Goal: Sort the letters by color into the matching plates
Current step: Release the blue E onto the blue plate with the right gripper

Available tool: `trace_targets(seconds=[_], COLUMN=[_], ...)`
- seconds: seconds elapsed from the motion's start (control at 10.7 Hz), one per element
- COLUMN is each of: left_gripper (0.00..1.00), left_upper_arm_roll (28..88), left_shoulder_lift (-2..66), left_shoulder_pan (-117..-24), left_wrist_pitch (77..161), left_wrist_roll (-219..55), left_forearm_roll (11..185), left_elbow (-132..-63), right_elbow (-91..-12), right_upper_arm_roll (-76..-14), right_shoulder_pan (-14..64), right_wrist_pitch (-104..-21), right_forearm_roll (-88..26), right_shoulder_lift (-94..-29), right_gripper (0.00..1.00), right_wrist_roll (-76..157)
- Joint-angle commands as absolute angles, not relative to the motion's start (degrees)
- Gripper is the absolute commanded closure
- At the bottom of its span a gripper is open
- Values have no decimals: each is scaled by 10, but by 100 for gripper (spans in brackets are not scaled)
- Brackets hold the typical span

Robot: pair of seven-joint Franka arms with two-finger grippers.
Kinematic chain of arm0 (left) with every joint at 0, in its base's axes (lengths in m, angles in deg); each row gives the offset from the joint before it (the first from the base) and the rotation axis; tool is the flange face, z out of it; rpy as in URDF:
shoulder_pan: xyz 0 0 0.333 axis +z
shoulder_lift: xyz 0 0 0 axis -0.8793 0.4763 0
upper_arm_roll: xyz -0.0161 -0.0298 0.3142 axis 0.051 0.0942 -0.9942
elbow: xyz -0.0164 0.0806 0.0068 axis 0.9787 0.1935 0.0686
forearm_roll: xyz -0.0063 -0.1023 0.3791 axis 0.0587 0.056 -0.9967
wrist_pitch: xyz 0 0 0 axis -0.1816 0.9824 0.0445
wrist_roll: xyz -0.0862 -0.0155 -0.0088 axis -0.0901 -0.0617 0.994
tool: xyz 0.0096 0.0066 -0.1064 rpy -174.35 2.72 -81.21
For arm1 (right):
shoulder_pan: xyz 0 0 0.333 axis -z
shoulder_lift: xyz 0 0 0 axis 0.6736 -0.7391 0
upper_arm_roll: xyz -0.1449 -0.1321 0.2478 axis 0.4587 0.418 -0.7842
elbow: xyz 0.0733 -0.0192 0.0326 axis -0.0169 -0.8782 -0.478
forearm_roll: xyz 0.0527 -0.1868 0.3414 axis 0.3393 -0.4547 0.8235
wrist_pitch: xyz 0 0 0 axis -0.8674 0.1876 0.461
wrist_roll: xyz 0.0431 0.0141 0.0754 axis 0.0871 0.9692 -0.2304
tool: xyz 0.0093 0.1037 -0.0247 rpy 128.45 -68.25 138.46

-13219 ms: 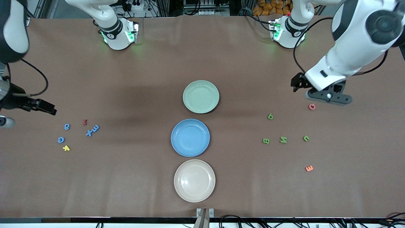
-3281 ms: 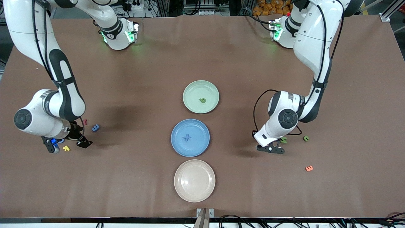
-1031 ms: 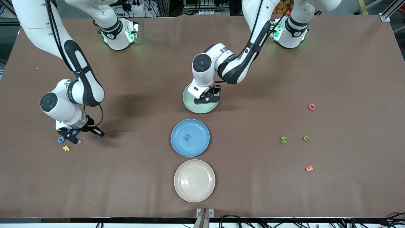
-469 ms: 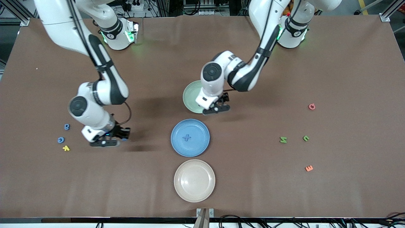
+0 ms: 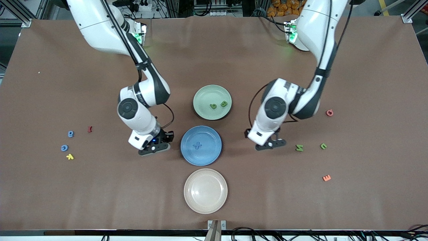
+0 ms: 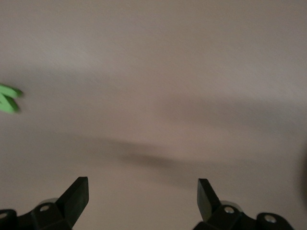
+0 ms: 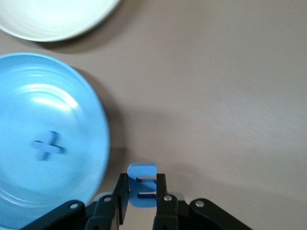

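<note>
My right gripper (image 5: 154,147) is shut on a blue letter (image 7: 142,187) and hangs just off the blue plate's (image 5: 209,137) rim, toward the right arm's end. A blue plus-shaped letter (image 5: 197,145) lies in that plate. The green plate (image 5: 204,97) holds two green letters (image 5: 213,106) (image 5: 224,104). My left gripper (image 5: 270,144) is open and empty over bare table, between the plates and two green letters (image 5: 299,147) (image 5: 323,146). In the left wrist view the open left gripper (image 6: 143,191) has one green letter (image 6: 8,98) at the frame's edge.
A cream plate (image 5: 205,190) sits empty nearest the front camera. Two blue letters (image 5: 70,134) (image 5: 64,147), a red one (image 5: 89,129) and a yellow one (image 5: 70,156) lie toward the right arm's end. Pink (image 5: 329,112) and orange (image 5: 326,178) letters lie toward the left arm's end.
My left gripper opened over the green plate, left a second green letter there and swung toward the loose green letters. My right gripper carried the blue letter across to the blue plate's edge.
</note>
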State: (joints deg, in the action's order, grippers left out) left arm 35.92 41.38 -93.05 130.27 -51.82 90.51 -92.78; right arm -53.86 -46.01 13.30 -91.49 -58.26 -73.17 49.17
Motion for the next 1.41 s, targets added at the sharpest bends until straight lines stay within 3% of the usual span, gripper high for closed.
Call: trace_targets(seconds=[0.0, 0.19, 0.28, 0.38, 0.47, 0.84, 1.12, 1.31], left_gripper=[0, 0, 0, 0, 0, 0, 0, 0], left_upper_arm_roll=[368, 365, 365, 365, 365, 365, 366, 366], left_shoulder_lift=[412, 414, 414, 413, 413, 422, 431, 430], left_shoulder_pan=[-873, -851, -831, -824, -813, -748, -712, -650], left_wrist_pitch=[1307, 1308, 1308, 1307, 1307, 1307, 1312, 1379], left_wrist_roll=[-521, -418, -443, -496, -538, -643, -625, -603], left_forearm_roll=[911, 934, 931, 928, 927, 892, 889, 884], left_elbow=[-934, -935, -940, -945, -950, -950, -950, -957], right_elbow=[-459, -430, -425, -425, -426, -426, -430, -432], right_upper_arm_roll=[-457, -457, -458, -457, -457, -438, -429, -414], right_shoulder_pan=[86, 56, 44, 39, 40, 63, 129, 165], right_wrist_pitch=[-899, -899, -899, -900, -899, -807, -739, -718], right_forearm_roll=[-586, -585, -584, -584, -585, -586, -588, -589], right_shoulder_lift=[-790, -812, -817, -818, -817, -790, -748, -734], right_gripper=[93, 88, 81, 52, 1, 0, 0, 0], right_wrist_roll=[497, 501, 519, 543, 539, 463, 398, 346])
